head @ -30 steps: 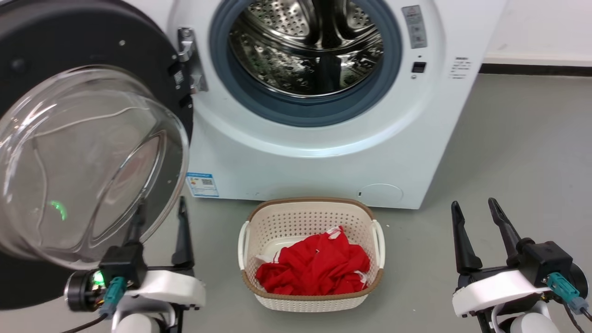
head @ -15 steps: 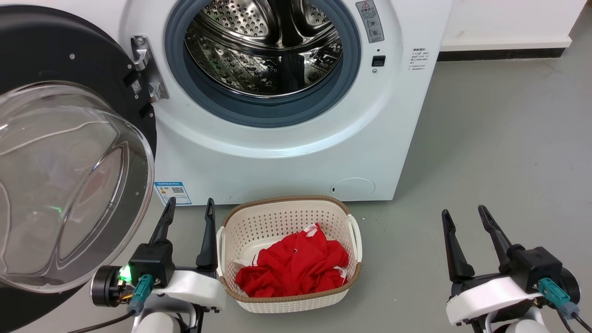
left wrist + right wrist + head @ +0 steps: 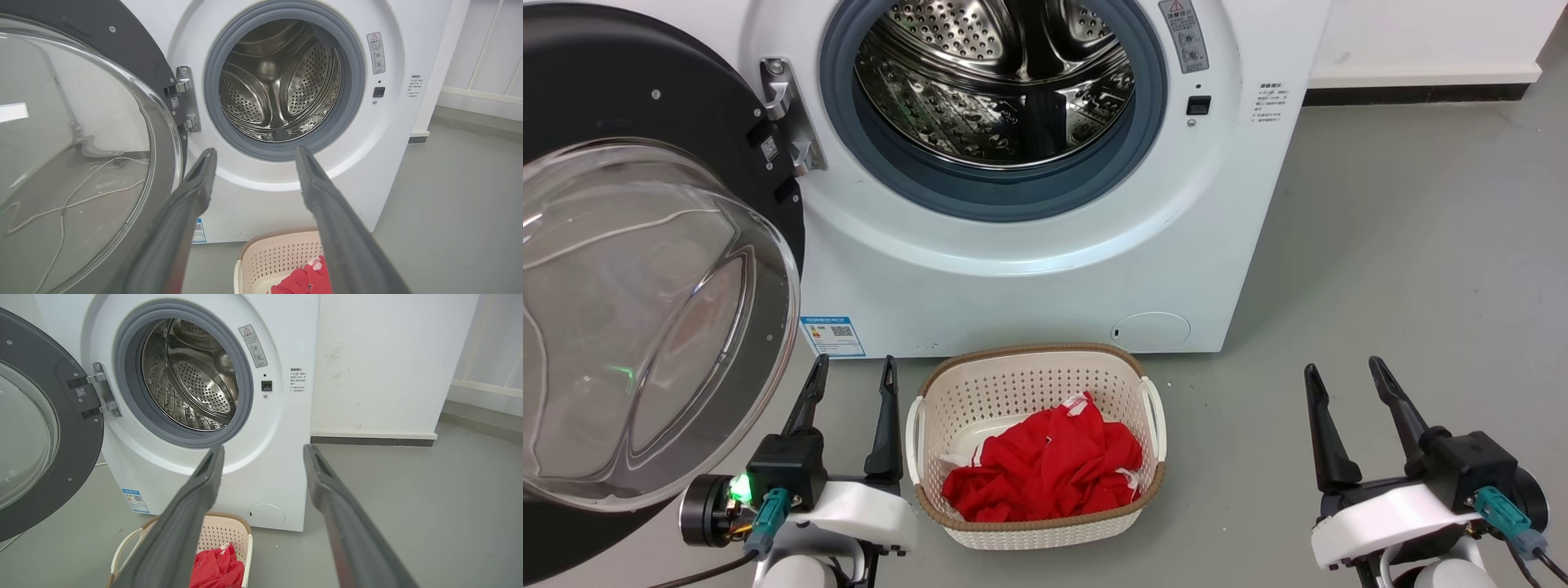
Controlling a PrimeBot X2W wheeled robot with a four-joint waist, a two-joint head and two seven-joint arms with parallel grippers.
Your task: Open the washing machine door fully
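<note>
The washing machine door (image 3: 645, 245) is a big glossy black disc with a clear bulging glass bowl. It stands swung wide to the left on its metal hinge (image 3: 788, 114), away from the steel drum (image 3: 996, 82). The same door (image 3: 81, 143) fills the left of the left wrist view, and the door (image 3: 36, 428) sits at the left edge of the right wrist view. My left gripper (image 3: 849, 371) is open, just right of the door's lower rim and apart from it. Far right over the floor, my right gripper (image 3: 1343, 371) is open and holds nothing.
A cream basket (image 3: 1037, 367) with red cloth (image 3: 1045, 469) stands on the grey floor in front of the white machine (image 3: 1029, 278), between my two grippers. A small round white flap (image 3: 1150, 331) sits low on the machine. A white wall runs behind at the right.
The head camera has shifted, so the whole scene sits further left than a second ago. My left gripper has come out from behind the glass bowl and now stands beside the door's rim.
</note>
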